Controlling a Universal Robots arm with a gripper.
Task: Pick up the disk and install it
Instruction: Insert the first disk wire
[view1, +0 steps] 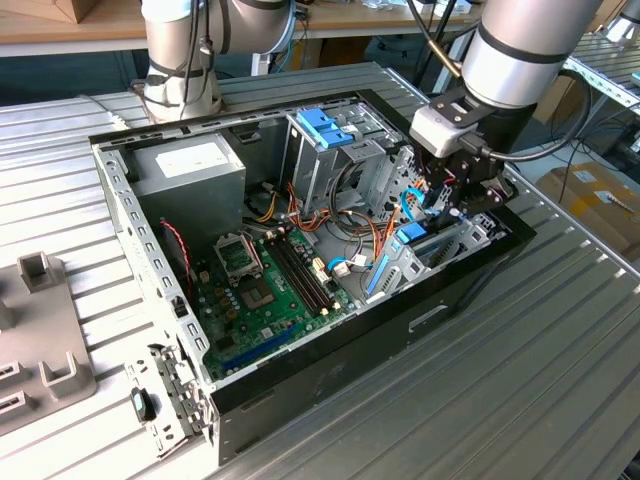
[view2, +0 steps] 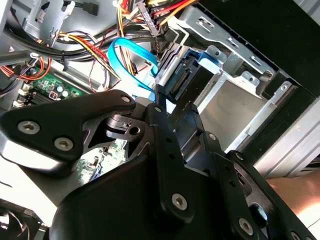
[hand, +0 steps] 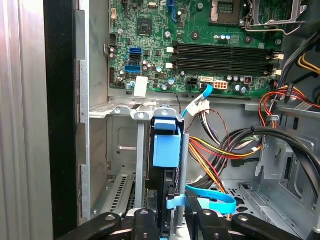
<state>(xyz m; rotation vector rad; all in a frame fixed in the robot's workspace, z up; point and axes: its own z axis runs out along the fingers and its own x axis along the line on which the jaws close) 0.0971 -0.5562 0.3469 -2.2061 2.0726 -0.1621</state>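
Observation:
The disk (hand: 166, 146) stands on edge, its light-blue carrier tab facing the first wrist camera. It sits partly down in the grey metal drive bay (view2: 235, 100) at the front corner of the open computer case (view1: 330, 345), on the exterior view's right. My gripper (hand: 172, 222) is shut on the disk, one black finger on each flat side. In the exterior view the gripper (view1: 440, 205) hangs over that corner with the blue of the disk (view1: 412, 236) just below it. In the second wrist view the fingers (view2: 160, 107) clamp the disk (view2: 182, 75) beside a looped blue cable.
Green motherboard (view1: 270, 285) covers part of the case floor. A tall metal cage with a blue bracket (view1: 322, 125) and bundles of coloured cables (hand: 225, 150) stand close to the bay. Power supply (view1: 190, 165) at the back. A second arm's base (view1: 180, 70) and grey fixture (view1: 40, 340) stand outside.

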